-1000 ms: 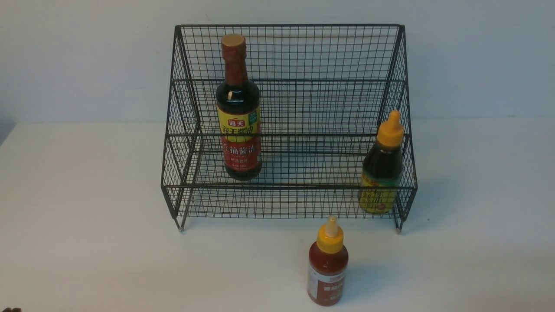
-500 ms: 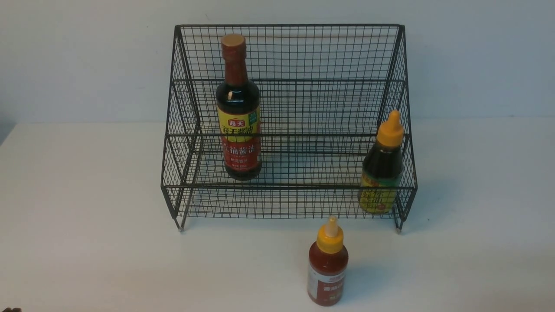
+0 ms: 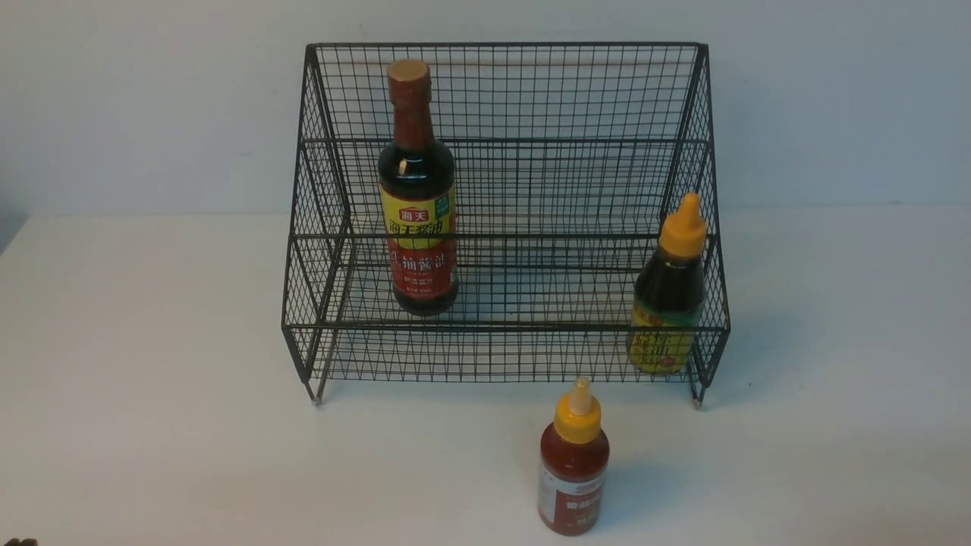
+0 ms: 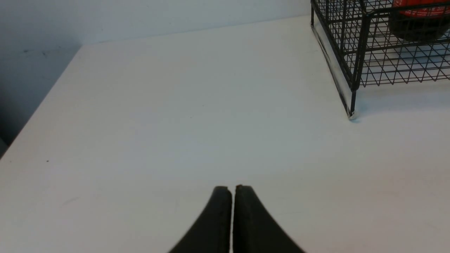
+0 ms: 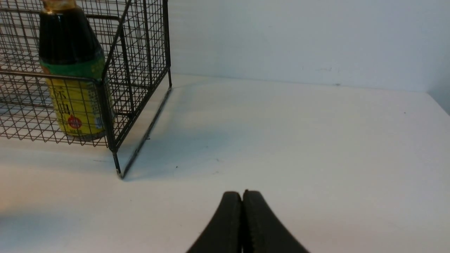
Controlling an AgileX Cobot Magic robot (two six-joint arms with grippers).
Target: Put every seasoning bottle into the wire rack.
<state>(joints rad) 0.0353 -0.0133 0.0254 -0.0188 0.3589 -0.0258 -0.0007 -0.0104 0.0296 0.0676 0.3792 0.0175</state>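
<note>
My red bottle (image 3: 574, 478) stands upright, nozzle up; both hands, left (image 4: 233, 191) and right (image 5: 243, 196), are closed, their lower parts seemingly cropped.

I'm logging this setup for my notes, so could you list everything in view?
Black wire-mesh rack: one, black, standing on the table
Tall glossy soy-sauce bottle: one, dark with red neck, inside the rack, left part
Squat bottle with nozzle cap: one, dark with orange-yellow cap, inside the rack, right end
Small ketchup-style bottle: one, red with yellow cap, on the table before the rack
Flat table: one, white, beneath everything
Plain wall: one, pale, behind
Grippers: two, dark, left and right, both shut
</note>
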